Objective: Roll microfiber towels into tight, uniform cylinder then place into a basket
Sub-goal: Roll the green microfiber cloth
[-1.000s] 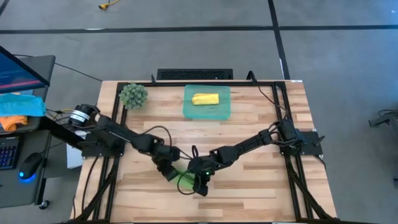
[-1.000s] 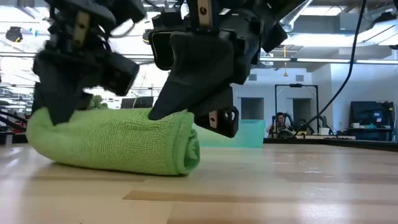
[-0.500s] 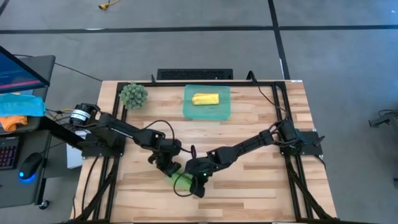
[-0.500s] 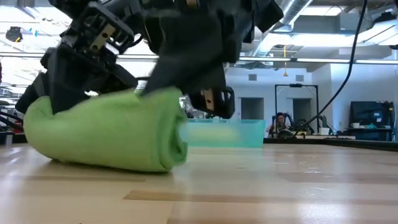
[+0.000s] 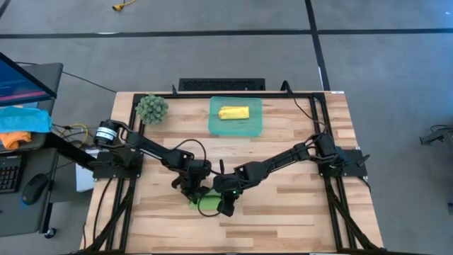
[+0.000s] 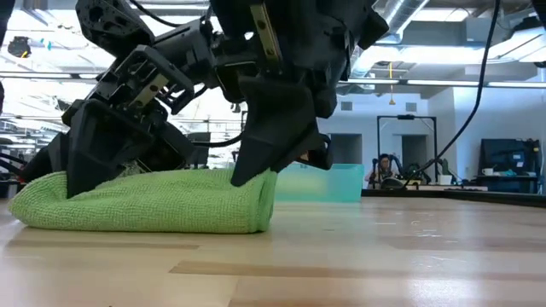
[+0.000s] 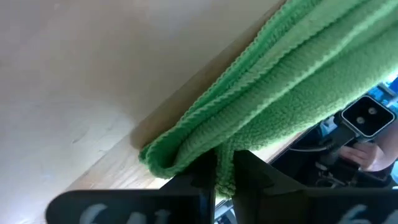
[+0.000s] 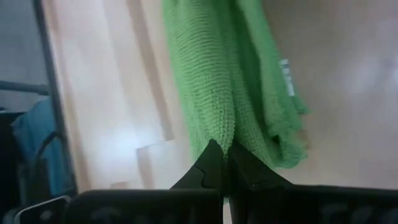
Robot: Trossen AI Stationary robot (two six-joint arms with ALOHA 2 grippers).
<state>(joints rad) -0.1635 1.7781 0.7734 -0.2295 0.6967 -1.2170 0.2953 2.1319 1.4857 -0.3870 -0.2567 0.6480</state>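
Note:
The light green microfiber towel (image 5: 207, 203) lies as a flattened roll (image 6: 145, 203) on the table near its front edge, with a gripper at each end. My left gripper (image 5: 192, 193) is shut on the towel's left end. My right gripper (image 5: 225, 202) is shut on its right end. The yellow towel (image 5: 233, 112) lies rolled up inside the teal basket (image 5: 253, 126) at the far middle of the table. In the low view the basket (image 6: 337, 183) shows behind the arms. My left gripper pinches a fold of the towel's left end (image 7: 219, 147) between its two fingers (image 7: 194, 179); several layers show there. The fingers slant down from above. The towel rests on the table under them. My right gripper pinches a ridge of the towel near its right end (image 8: 221, 132) between its two fingers (image 8: 250, 172). The fingers slant down from above and lie along the roll. That end (image 6: 260, 200) rests on the table.
A fuzzy green ball (image 5: 151, 108) sits at the table's far left corner. Bare wood lies between the towel and the basket. Beside the table's left edge, a stand holds blue and orange cloths (image 5: 21, 124).
Both grippers have stayed shut on the green towel. The left one has sunk toward the table and rolled its wrist. The towel, a plump round roll tipped up half a second ago, now lies lower, flatter and longer on the wood.

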